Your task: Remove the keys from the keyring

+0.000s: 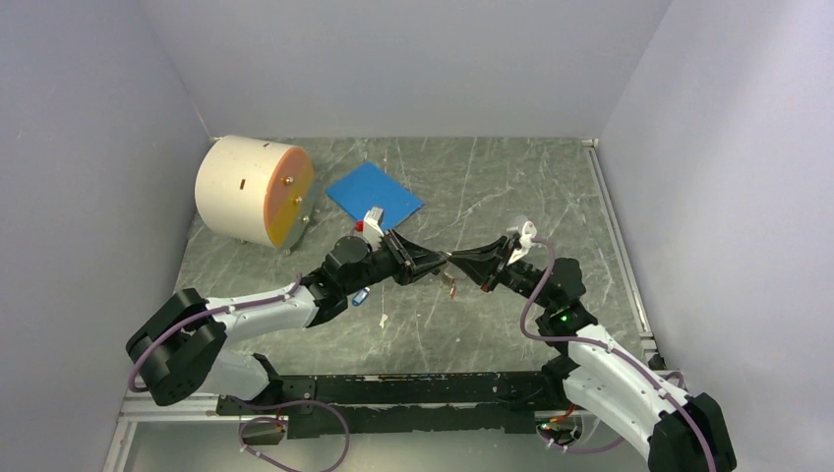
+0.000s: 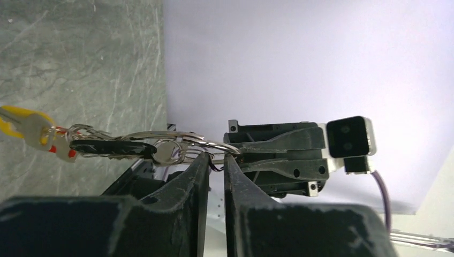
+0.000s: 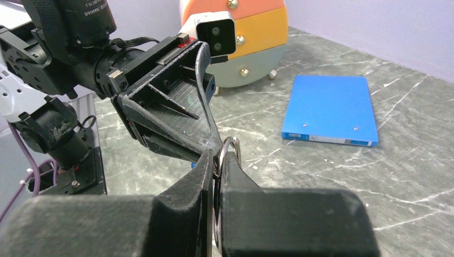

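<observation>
The table (image 1: 472, 197) is dark grey-green with pale, marble-like veins. At the far left, the drum (image 1: 254, 190) is cream with an orange-and-yellow face. The pad (image 1: 374, 192) to its right is bright blue. The keyring (image 2: 187, 140) is silver, one of the keys (image 2: 107, 148) is black-headed, and a tag (image 2: 16, 119) is yellow.

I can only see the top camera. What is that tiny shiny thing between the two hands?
Observer: It's a thin silver wire keyring. The right wrist view shows the right hand shut on it.
Operator: Is a key on it? I just see a little dangly bit.
Observer: Yes. The left wrist view shows a small key with a black plastic head threaded on the ring, lying sideways beside the fingers.
</observation>
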